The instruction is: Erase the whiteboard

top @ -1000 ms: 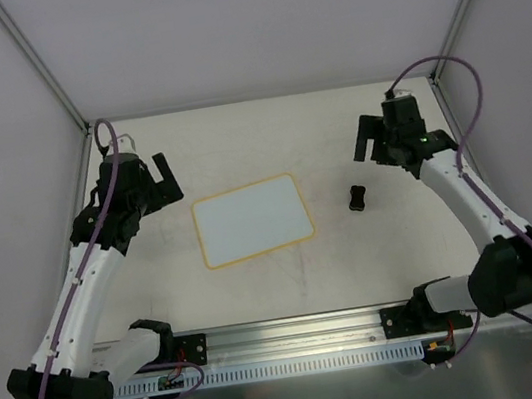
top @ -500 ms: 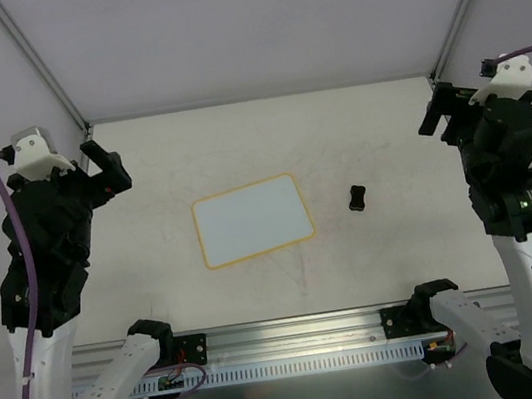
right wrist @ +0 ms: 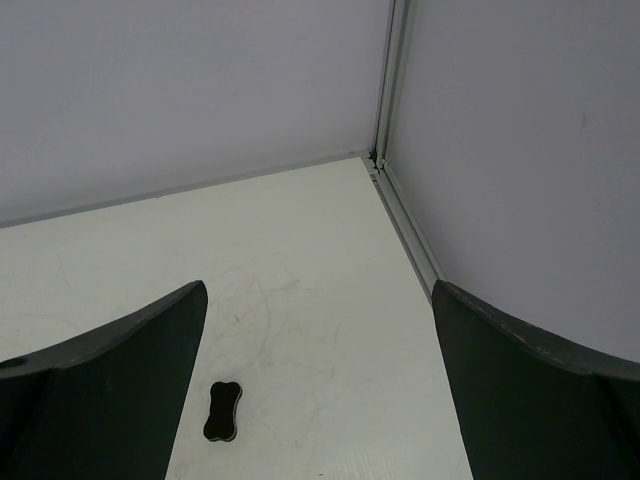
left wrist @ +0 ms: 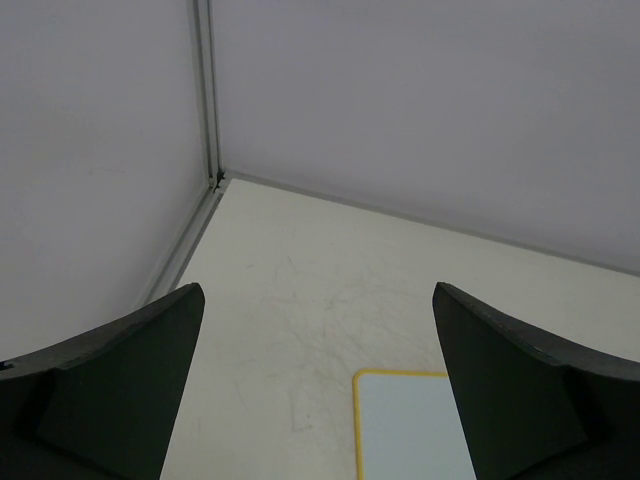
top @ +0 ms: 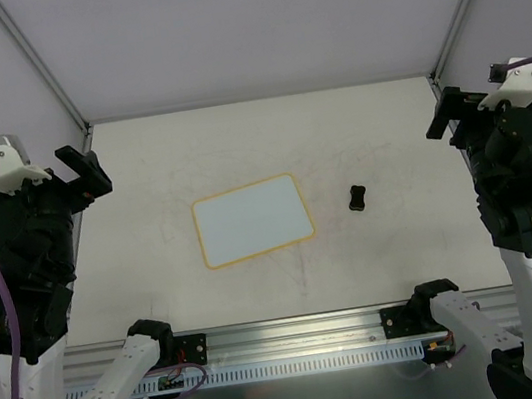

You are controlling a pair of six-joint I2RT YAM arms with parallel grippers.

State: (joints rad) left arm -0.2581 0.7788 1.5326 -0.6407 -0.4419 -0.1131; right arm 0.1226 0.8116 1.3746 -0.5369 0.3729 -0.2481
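The whiteboard (top: 252, 220), white with a yellow-orange border, lies flat mid-table, and its face looks blank. One corner of the whiteboard (left wrist: 412, 432) shows low in the left wrist view. A small black eraser (top: 357, 197) lies on the table just right of the board, and the eraser (right wrist: 222, 410) also shows in the right wrist view. My left gripper (top: 83, 173) hangs open high over the table's left edge, left gripper (left wrist: 318, 290) empty. My right gripper (top: 450, 115) is open high at the right edge, right gripper (right wrist: 320, 288) empty. Both are well away from the board.
Grey enclosure walls with metal corner posts (top: 45, 72) (top: 462, 1) close in the table on three sides. The arms' mounting rail (top: 289, 343) runs along the near edge. Faint scuff marks cover the tabletop (top: 237, 143).
Both arms have pulled back from reaching over the table and now stand upright at the left and right edges. The board and eraser have not moved.
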